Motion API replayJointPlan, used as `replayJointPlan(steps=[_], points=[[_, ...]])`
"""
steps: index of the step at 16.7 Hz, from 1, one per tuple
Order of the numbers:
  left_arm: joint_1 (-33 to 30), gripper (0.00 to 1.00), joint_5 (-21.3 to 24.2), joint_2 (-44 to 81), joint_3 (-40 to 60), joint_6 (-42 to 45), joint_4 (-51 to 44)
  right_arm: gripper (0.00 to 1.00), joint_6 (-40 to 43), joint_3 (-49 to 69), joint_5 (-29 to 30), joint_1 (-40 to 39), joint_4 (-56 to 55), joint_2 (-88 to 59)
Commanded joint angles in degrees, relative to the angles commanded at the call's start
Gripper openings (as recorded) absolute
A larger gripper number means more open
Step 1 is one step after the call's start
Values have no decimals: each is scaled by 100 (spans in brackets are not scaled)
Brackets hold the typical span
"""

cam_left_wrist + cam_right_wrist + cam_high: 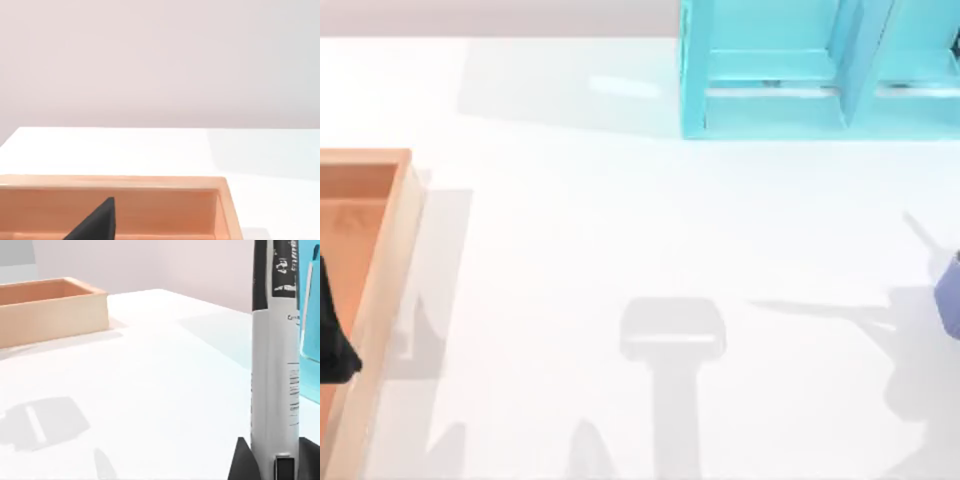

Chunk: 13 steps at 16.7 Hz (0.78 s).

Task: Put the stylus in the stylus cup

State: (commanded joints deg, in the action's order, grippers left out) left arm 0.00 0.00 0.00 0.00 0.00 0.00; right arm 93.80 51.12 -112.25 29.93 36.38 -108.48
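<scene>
The stylus [274, 365] was clamped upright in the right gripper [272, 460]; tilted above the stylus cup [950, 295], it could be dropped outside.

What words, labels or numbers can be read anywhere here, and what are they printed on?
Stylus, held upright between the right claw fingers: dark print on its grey-white barrel and white print on its black upper part, all too blurred to read.
Wooden tray, turquoise shelf, stylus cup, table: no writing to be seen.
</scene>
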Motion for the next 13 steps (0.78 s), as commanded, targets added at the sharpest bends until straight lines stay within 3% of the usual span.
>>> replayJointPlan(steps=[11,13], points=[[0,100,0,0,0,0,0,98,0,0,0,0,0,0],[0,100,0,0,0,0,0,100,0,0,0,0,0,0]])
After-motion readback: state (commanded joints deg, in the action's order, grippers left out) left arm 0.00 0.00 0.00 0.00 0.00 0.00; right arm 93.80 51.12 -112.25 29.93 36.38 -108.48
